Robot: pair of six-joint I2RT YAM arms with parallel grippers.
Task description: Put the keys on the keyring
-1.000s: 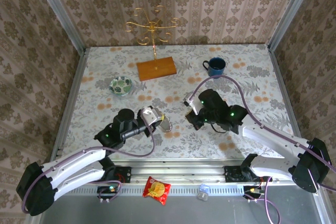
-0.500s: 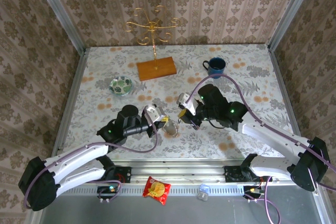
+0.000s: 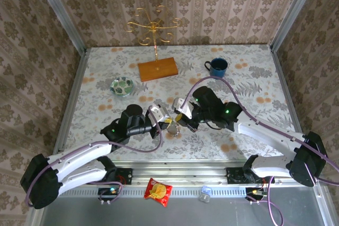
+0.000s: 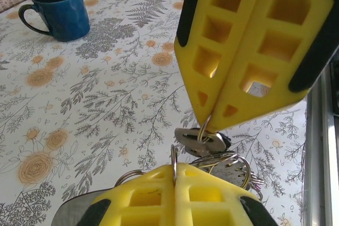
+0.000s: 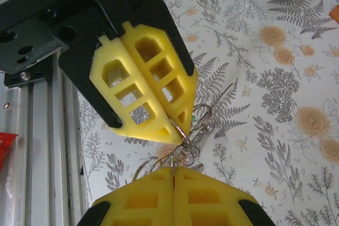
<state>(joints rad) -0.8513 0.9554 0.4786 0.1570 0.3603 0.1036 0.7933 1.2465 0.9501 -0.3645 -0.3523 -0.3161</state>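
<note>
The floral worktop [image 3: 275, 88] has open room toward its left and right edges. At lower centre the left gripper [image 4: 175, 169] and right gripper [image 5: 174, 172], tip to tip, each pinch a separate wire ring [image 4: 233, 163] tight, with the keys [image 4: 201, 141] hanging between them.

Top view: bright, even, diffuse light from overhead. Soft, short shadows under both arms and beside the mug [image 3: 217, 66] on the table [image 3: 249, 86]. Sharp across the field, without glare. Frame posts splayed outward at the corners, wide-lens look.

Left wrist view: bright. Small highlight on the mug rim, glints on the wire loops of the keyring [image 4: 225, 165], light through the cut-outs of the upper yellow fingers. Fingers [image 4: 159, 181] of the left gripper [image 4: 174, 166] at the bottom edge soft, out of focus.

Right wrist view: equally bright. Table print crisp. Nearest fingers [image 5: 153, 183] of the right gripper [image 5: 174, 170] slightly blurred. Soft shadow on the table below the fingertips.
</note>
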